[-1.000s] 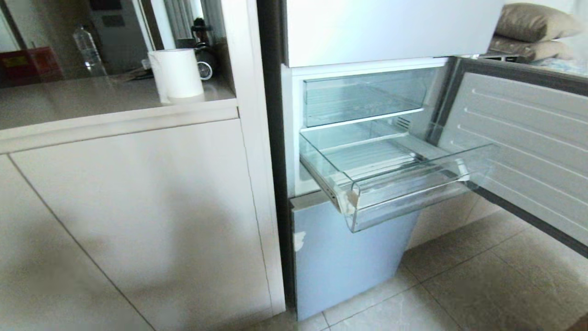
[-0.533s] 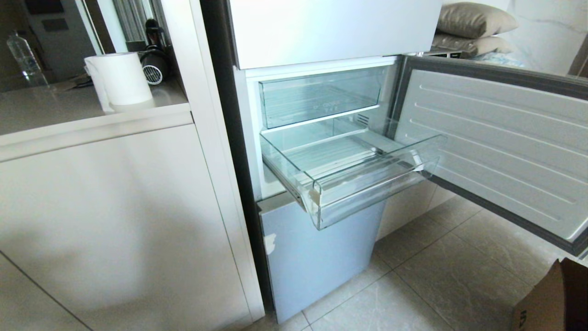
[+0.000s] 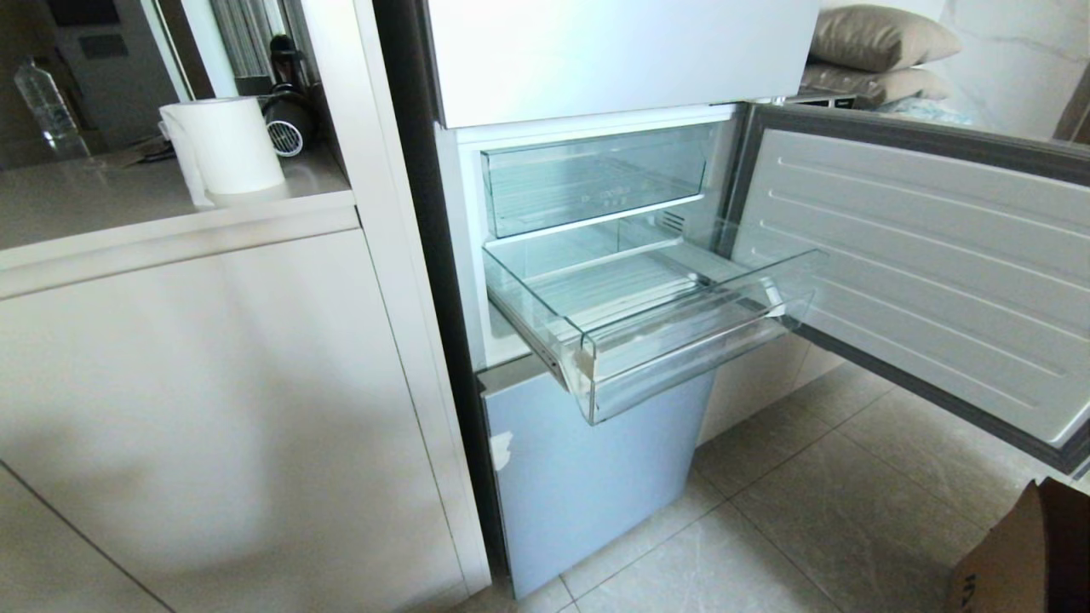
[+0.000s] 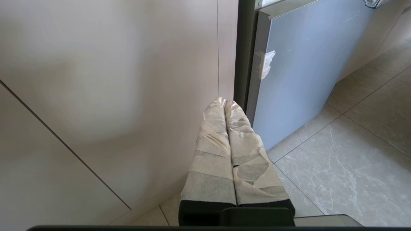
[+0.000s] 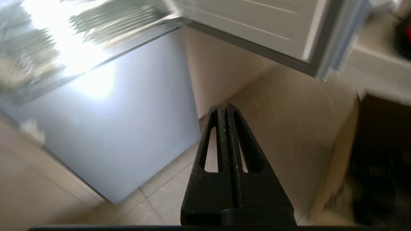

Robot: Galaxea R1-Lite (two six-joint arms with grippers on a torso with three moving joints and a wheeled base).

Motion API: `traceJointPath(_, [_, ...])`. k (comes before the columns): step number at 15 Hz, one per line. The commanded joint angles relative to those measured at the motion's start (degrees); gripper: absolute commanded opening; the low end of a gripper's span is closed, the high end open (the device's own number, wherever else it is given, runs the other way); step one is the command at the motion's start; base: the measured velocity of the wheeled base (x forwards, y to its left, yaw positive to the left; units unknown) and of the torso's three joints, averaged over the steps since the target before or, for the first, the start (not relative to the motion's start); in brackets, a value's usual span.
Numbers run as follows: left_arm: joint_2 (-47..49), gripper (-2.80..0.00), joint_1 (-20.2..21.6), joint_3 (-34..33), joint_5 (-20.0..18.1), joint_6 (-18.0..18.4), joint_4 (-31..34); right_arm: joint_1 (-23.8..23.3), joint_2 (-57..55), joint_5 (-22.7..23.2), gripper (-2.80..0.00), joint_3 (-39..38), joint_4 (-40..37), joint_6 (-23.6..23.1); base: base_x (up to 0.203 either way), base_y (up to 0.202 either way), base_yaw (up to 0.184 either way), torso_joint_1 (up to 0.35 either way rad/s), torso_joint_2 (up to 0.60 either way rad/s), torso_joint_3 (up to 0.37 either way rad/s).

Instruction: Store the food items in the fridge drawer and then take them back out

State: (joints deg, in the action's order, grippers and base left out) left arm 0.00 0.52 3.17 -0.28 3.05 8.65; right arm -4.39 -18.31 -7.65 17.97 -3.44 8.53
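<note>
You stood at the start, the drawer (image 3: 647, 328) pulled out and bare, no food in sight, both the left gripper (image 4: 224, 104) and right gripper (image 5: 223, 107) closed on nothing; next you needed to find the food.

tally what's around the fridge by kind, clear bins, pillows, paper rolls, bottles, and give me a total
Clear bins: 2, the fridge drawer pulled out, the upper bin above it
Pillows: 2
Paper rolls: 1
Bottles: 1
Total: 6

Pulled-out fridge drawer (image 3: 681, 358), nothing inside
</note>
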Motion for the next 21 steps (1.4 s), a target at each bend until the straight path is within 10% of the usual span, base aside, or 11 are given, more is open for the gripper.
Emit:
traceJointPath(1, [0.1,-2.80,0.0,0.0,0.0,0.0,0.1,-2.4,-16.4,-2.3,-2.80,6.0,0.0,4.6,0.000,0.000,0.000,0.000,0.00,0.000])
traceJointPath(7, [0.1,-2.80,0.0,0.0,0.0,0.0,0.1,-9.4,-41.2,-6.2,-2.80,9.0,13.7,13.1,0.000,0.000,0.000,0.000,0.00,0.000])
traceJointPath(11, [0.1,-2.80,0.0,0.0,0.0,0.0,0.1,-31.2,-48.6,0.6,-2.80,11.0,22.7,12.4,0.000,0.000,0.000,0.000,0.00,0.000])
traceJointPath(12, [0.1,-2.80,0.0,0.1,0.0,0.0,0.1,-37.2,-50.0,4.8,0.00,11.9,24.1,11.1,0.000,0.000,0.000,0.000,0.00,0.000])
traceJointPath(16, [0.1,-2.80,0.0,0.1,0.0,0.0,0.1,-53.0,-56.8,14.0,0.00,16.2,26.5,3.9,0.000,0.000,0.000,0.000,0.00,0.000])
traceJointPath(21, [0.1,-2.80,0.0,0.0,0.0,0.0,0.1,-58.5,-67.9,17.1,0.00,21.8,28.6,-3.7,0.000,0.000,0.000,0.000,0.00,0.000])
